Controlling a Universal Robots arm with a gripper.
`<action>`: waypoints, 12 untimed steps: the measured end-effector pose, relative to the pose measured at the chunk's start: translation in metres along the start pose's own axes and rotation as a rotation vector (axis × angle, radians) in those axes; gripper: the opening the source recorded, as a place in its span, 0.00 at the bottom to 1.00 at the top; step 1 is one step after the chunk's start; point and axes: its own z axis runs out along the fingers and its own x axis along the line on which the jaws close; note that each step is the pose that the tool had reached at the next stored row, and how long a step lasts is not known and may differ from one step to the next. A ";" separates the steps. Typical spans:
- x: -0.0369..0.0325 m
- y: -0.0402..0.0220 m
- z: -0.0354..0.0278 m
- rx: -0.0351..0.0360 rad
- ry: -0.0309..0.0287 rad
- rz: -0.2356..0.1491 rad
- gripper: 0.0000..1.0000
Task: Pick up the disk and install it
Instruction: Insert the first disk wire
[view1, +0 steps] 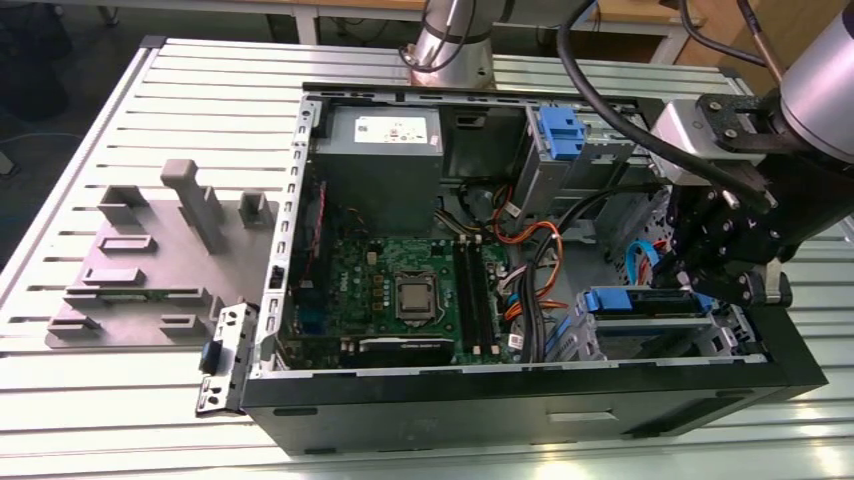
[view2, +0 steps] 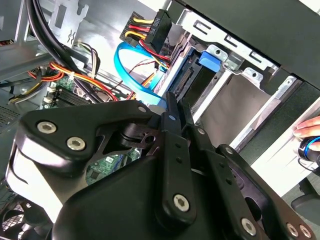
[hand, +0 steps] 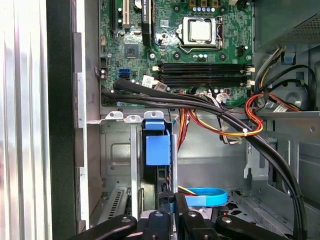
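Note:
The disk (view1: 650, 312) lies in the drive cage at the case's front corner, on the exterior view's right, its blue bracket (view1: 638, 298) along the top edge. In the first wrist view I see the disk (hand: 157, 150) edge-on, standing in its slot with the blue bracket tab facing me. In the second wrist view its dark edge (view2: 199, 89) and blue tab (view2: 209, 62) sit inside the silver cage. My gripper (view1: 698, 288) hangs just over the disk's end. Its two black fingers (view2: 176, 104) (hand: 173, 199) are pressed together, shut, with the tips close to the disk's edge.
The open computer case (view1: 534, 390) lies on a slatted table. Inside are the motherboard (view1: 414, 290), a grey power supply box (view1: 378, 150), a blue-tabbed cage (view1: 561, 132), orange wires (view1: 534, 250) and a blue flat cable (view2: 131, 71). A grey fixture plate (view1: 147, 265) lies beside it. A hand (view2: 309, 127) shows.

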 end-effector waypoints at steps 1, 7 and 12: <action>0.0000 0.0000 0.0000 0.0000 0.0003 0.000 0.16; 0.0002 0.0003 0.0014 0.0000 0.0001 0.000 0.16; 0.0012 0.0004 0.0037 0.0000 -0.0001 0.000 0.16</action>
